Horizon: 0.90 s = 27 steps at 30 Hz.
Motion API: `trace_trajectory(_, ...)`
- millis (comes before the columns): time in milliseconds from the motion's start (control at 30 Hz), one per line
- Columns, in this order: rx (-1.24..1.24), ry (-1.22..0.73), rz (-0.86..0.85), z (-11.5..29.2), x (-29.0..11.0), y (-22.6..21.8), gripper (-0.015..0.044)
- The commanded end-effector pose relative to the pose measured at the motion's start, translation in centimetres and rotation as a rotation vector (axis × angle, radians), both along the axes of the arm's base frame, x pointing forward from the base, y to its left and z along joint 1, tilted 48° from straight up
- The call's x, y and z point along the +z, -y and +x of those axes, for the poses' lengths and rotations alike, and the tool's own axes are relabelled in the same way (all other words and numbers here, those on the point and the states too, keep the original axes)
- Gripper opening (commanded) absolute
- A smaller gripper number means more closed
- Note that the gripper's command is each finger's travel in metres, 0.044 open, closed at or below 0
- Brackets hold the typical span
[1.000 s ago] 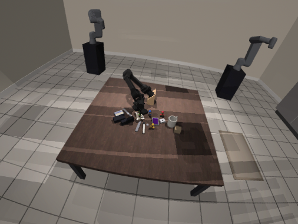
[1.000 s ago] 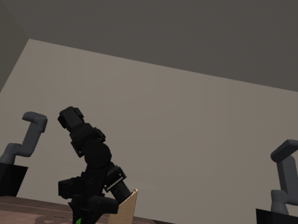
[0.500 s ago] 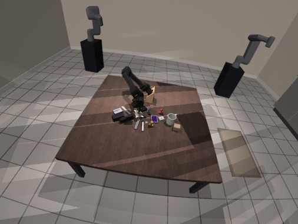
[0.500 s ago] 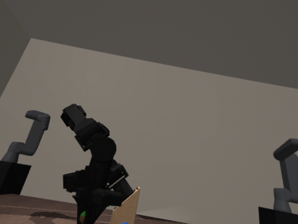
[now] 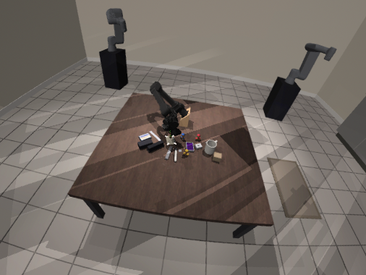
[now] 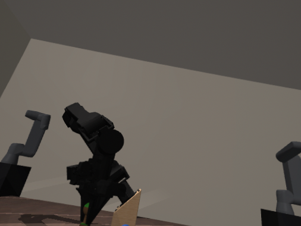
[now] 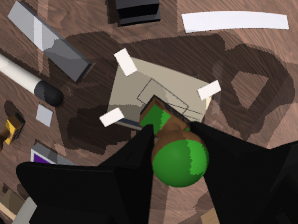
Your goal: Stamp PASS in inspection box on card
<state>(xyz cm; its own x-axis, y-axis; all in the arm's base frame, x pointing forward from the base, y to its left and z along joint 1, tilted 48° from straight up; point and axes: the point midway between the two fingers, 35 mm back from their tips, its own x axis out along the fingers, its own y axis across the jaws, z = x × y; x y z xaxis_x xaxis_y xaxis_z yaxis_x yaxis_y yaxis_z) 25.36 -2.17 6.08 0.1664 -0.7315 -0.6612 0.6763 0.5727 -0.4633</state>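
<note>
Over the taped-down card (image 5: 170, 140) (image 7: 132, 82), I had my black gripper (image 5: 171, 134) (image 6: 84, 221) (image 7: 172, 129) angled down, fingers clamped around the green-knobbed stamp (image 5: 170, 133) (image 6: 85, 209) (image 7: 180, 162). Its brown base sat over the lower part of the printed box (image 7: 151, 85) in the wrist shot, hiding some of the outline. Couldn't tell whether the rubber was touching the card or hovering, and whatever was under it was hidden from me.

Going by the top view, from the card: the purple pad (image 5: 189, 146) (image 7: 40, 159) was near four o'clock, with the white mug (image 5: 210, 147) farther out between three and four. Red-topped piece (image 5: 198, 137) at roughly three, wooden block (image 5: 217, 157) out at four, and the black-tipped marker (image 5: 175, 155) (image 7: 49, 93) lay around five. Oh, and a slanted wooden board (image 5: 185, 119) (image 6: 126, 212) stood at about one o'clock, on the same dark wood table (image 5: 159, 188) (image 6: 12, 205).
</note>
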Motion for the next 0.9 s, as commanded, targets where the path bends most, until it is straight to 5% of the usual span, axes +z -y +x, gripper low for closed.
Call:
trace_trajectory(0, -0.003, 0.008, 0.007, 0.1, 0.5, -0.5, 0.0)
trace_trajectory(567, -0.004, 0.008, 0.004, -0.4, 2.4, -2.3, 0.0)
trace_trajectory(867, -0.005, 0.011, 0.007, 2.9, 3.4, -2.6, 0.0)
